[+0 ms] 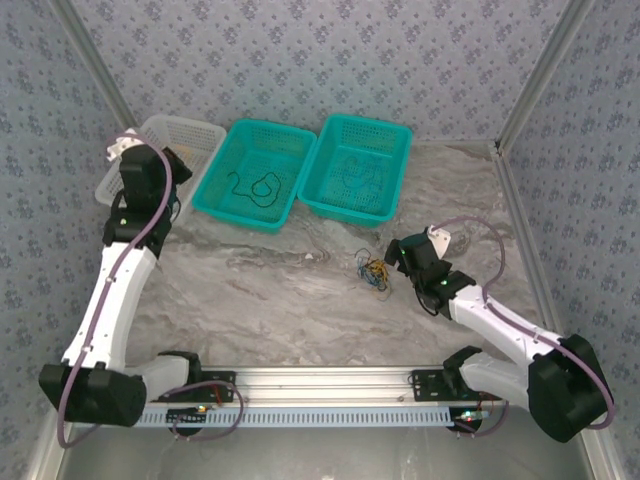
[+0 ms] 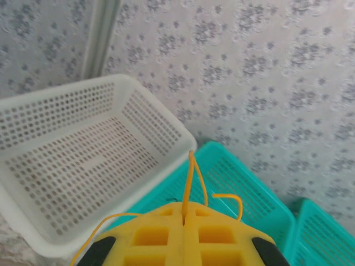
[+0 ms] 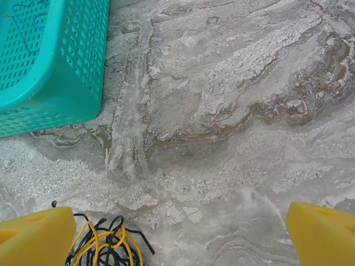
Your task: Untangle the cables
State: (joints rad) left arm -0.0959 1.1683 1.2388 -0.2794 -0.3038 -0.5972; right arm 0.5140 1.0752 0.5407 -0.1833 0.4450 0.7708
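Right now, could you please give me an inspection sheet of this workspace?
Surface: grey marbled tabletop, no damage seen.
Job's things: small tangle of black, orange-yellow and blue wires on the table; loose black wire in the middle teal plastic basket; blue wire in the right teal plastic basket; orange-yellow wire in the left claw.
Clutter: nothing seen.
Claws: left claw shut on the orange-yellow wire, above the white plastic basket; right claw open, the tangle beside one finger.
Cables: mauve cords run along both arms.
Surroundings: grey patterned walls.
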